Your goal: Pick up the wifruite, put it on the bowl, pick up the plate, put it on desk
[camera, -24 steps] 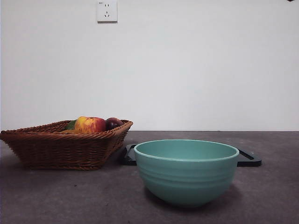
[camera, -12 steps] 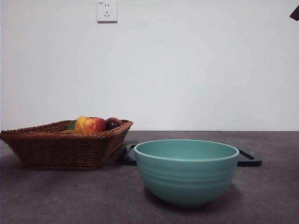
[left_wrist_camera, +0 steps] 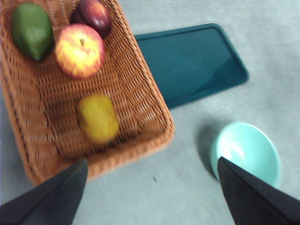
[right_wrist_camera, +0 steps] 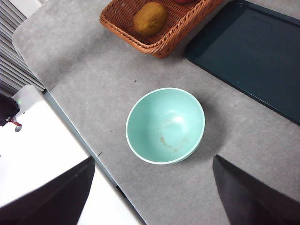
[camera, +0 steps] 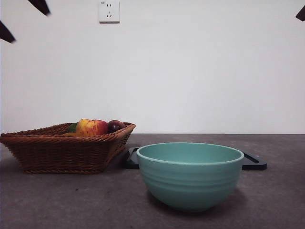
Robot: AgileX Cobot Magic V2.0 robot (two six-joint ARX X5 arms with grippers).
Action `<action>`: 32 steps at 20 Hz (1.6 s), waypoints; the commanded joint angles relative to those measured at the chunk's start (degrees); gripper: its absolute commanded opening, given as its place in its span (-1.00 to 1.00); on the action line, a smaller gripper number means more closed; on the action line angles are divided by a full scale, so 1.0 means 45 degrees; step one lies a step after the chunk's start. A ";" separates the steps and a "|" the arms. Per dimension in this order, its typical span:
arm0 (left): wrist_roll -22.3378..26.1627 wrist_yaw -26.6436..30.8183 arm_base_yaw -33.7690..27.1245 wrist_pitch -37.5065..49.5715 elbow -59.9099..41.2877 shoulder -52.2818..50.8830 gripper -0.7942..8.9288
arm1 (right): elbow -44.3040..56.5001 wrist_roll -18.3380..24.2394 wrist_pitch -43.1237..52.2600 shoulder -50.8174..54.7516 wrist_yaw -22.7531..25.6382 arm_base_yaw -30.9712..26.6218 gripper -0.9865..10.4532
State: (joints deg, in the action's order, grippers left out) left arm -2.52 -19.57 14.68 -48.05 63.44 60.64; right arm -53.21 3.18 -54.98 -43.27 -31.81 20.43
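The wifruite point(left_wrist_camera: 97, 118) point(right_wrist_camera: 150, 18), a small brown oval fruit, lies in the wicker basket; the basket rim hides all but its top in the front view. The mint-green bowl point(camera: 190, 176) point(left_wrist_camera: 246, 150) point(right_wrist_camera: 165, 125) stands empty on the grey desk point(camera: 71, 200). Behind it lies the plate point(camera: 255, 162) point(left_wrist_camera: 190, 63) point(right_wrist_camera: 248, 51), a flat dark rectangular tray. My left gripper point(left_wrist_camera: 152, 197) point(camera: 23, 19) hovers open high over the basket's near edge, holding nothing. My right gripper point(right_wrist_camera: 154, 194) hangs open high above the bowl, only a black tip point(camera: 301, 13) showing in the front view.
The brown basket point(camera: 62, 152) point(left_wrist_camera: 140, 93) also holds a red-and-yellow apple point(camera: 93, 127) point(left_wrist_camera: 79, 50), a dark plum point(camera: 116, 126) point(left_wrist_camera: 93, 14) and a green fruit point(left_wrist_camera: 32, 30). The desk's edge point(right_wrist_camera: 79, 124) runs close to the bowl, with white equipment beyond it.
Two black tips of my left gripper have come into the front view at the top left. The right tip grew slightly a moment earlier. The objects have not moved.
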 commanded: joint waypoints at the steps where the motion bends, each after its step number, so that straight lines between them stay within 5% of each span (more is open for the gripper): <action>1: -0.0267 0.0665 0.0398 0.0325 0.0554 0.1185 0.05 | -0.0248 -0.0039 0.0107 -0.0102 -0.0015 0.0068 -0.12; 17: -0.0316 0.4099 0.1496 0.3929 0.0777 0.7927 0.05 | -0.0248 -0.0039 0.0107 -0.0102 0.0068 0.0068 -0.12; 21: -0.0359 0.4129 0.1530 0.4255 0.0777 0.8524 0.04 | -0.0248 -0.0039 0.0107 -0.0102 0.0068 0.0068 -0.12; 26: -0.0680 0.4124 0.1598 0.4313 0.0777 0.8578 -0.39 | -0.0248 -0.0039 0.0107 -0.0097 0.0068 0.0068 -0.12; 32: -0.0685 0.3968 0.1821 0.4231 0.0821 0.6897 -0.42 | -0.0248 -0.0039 0.0107 -0.0102 0.0068 0.0063 -0.12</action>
State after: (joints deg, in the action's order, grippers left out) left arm -5.30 -1.45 22.59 -29.50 65.73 91.31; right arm -53.21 3.18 -54.98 -43.29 -31.48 20.43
